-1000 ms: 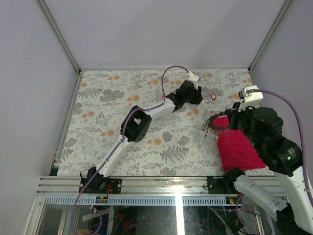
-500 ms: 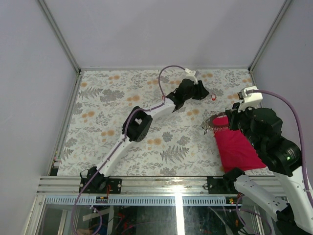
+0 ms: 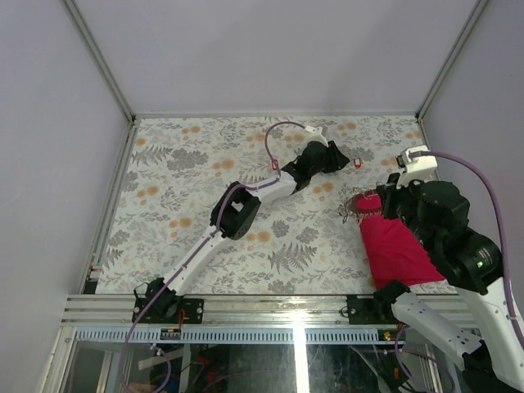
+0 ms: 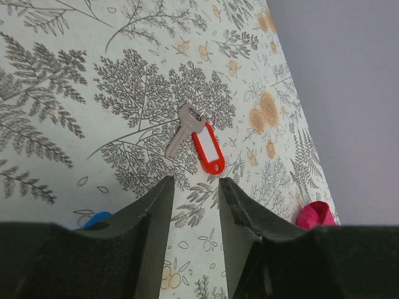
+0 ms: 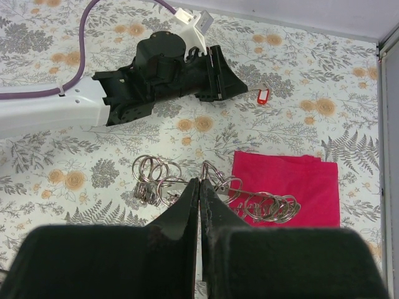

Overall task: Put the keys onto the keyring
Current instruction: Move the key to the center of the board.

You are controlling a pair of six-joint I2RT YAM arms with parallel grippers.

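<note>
Keyring of linked silver metal rings (image 5: 269, 208) pinched at right tool (image 5: 199, 184), fingers closed on it; rings trail to both sides, partly over red cloth (image 5: 293, 180). Silver key with red oblong plastic tag (image 4: 201, 144) flat on floral-print bench (image 4: 93, 93), just ahead of left tool (image 4: 194, 182); fingers apart, holding nothing.

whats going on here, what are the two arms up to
The left claw is open and aimed at a key with a red tag lying on the flowered table, just ahead of its fingertips and not yet gripped. The right claw is shut on the keyring, a floppy chain of metal rings that drapes to either side of it, partly over a red cloth. This key is clearly not on the ring yet.
</note>
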